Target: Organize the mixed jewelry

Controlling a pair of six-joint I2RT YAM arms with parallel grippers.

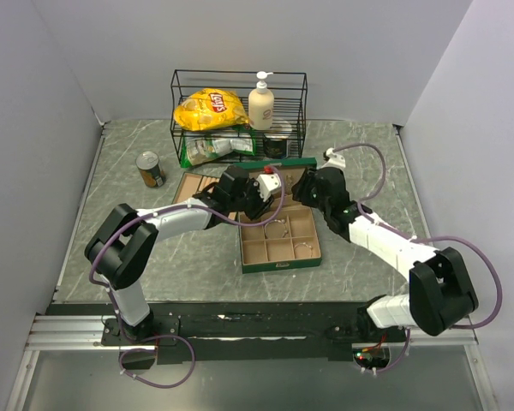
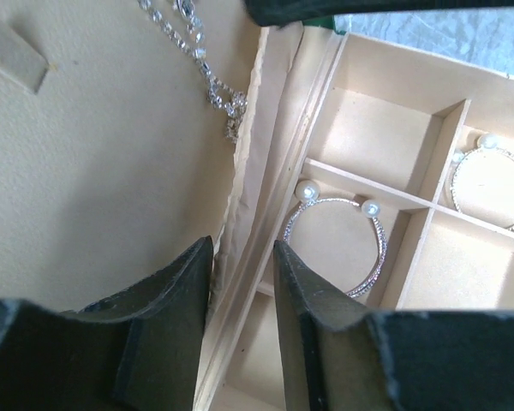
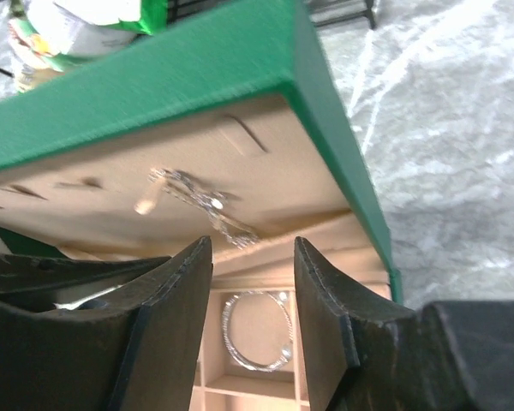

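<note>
The green jewelry box (image 1: pixel 278 267) stands open mid-table with its lid (image 1: pixel 278 163) raised. A fine pale chain (image 3: pixel 201 201) hangs on the lid's tan lining, also visible as the chain (image 2: pixel 201 60) in the left wrist view. Two silver bangles with pearl ends (image 2: pixel 382 253) (image 2: pixel 488 142) lie in separate compartments; one bangle (image 3: pixel 226 326) shows below my right fingers. My left gripper (image 2: pixel 242 248) (image 1: pixel 259 204) straddles the box's back wall at the lid hinge, its jaws partly open. Just in front of the lid my right gripper (image 3: pixel 253 244) (image 1: pixel 301 184) is open and empty.
A flat tan divider tray (image 1: pixel 188 184) lies left of the box. Behind it a black wire rack (image 1: pixel 240 81) holds a yellow chip bag (image 1: pixel 210 107), a lotion bottle (image 1: pixel 261 103) and a green packet (image 1: pixel 214 147). A tin can (image 1: pixel 150 169) stands at the left.
</note>
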